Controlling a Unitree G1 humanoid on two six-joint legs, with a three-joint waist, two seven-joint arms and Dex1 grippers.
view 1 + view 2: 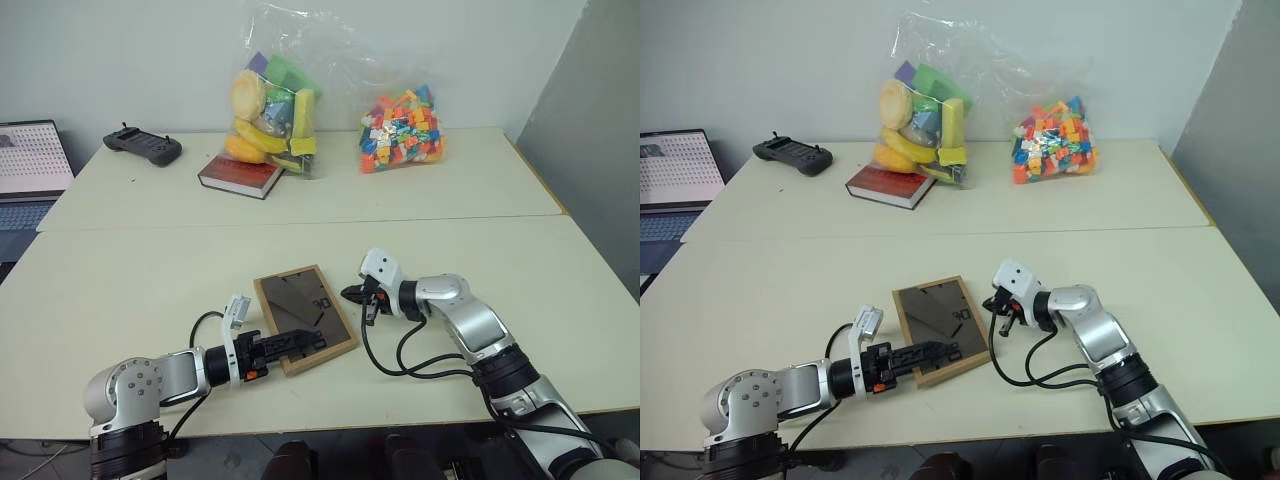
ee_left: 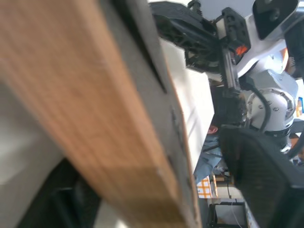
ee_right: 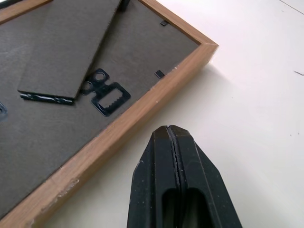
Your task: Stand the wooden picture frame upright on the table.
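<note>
A single light-wood picture frame (image 1: 305, 318) lies back-up on the near half of the pale cream table (image 1: 120, 290), its dark stand flap unfolded, as the left gripper (image 1: 300, 341) straddles its near edge with fingers apart and the right gripper (image 1: 354, 294) — pressed shut on nothing — waits just off its right edge. The risk: with only that loose straddle, the frame could skid or flop flat when levered up. Beyond lie one red-covered book (image 1: 240, 176), two clear bags of toys (image 1: 272, 100) — and one black controller (image 1: 143, 146).
</note>
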